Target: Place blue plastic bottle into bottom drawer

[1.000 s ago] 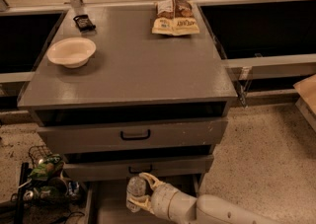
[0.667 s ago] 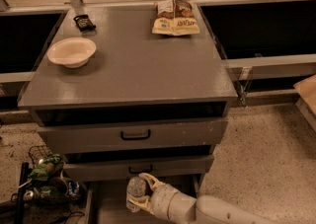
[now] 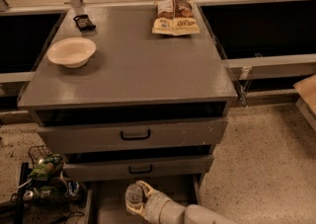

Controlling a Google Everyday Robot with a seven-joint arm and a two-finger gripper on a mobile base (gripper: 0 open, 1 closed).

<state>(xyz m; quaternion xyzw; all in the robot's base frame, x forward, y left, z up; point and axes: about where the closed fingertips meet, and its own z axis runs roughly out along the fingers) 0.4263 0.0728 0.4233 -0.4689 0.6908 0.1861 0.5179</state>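
Note:
The blue plastic bottle (image 3: 133,195) is a small clear bottle seen end-on at the bottom of the camera view. It sits between the pale fingers of my gripper (image 3: 135,198), which is shut on it. My white arm (image 3: 190,214) reaches in from the bottom right. The gripper holds the bottle over the bottom drawer (image 3: 111,203), a pulled-out grey tray below the two upper drawers. I cannot tell if the bottle touches the drawer floor.
The grey cabinet top (image 3: 133,65) carries a white bowl (image 3: 72,51), a tan snack bag (image 3: 175,18) and a small black object (image 3: 84,21). Two upper drawers with black handles (image 3: 135,134) stand slightly open. A wire basket of clutter (image 3: 45,176) sits on the floor at left.

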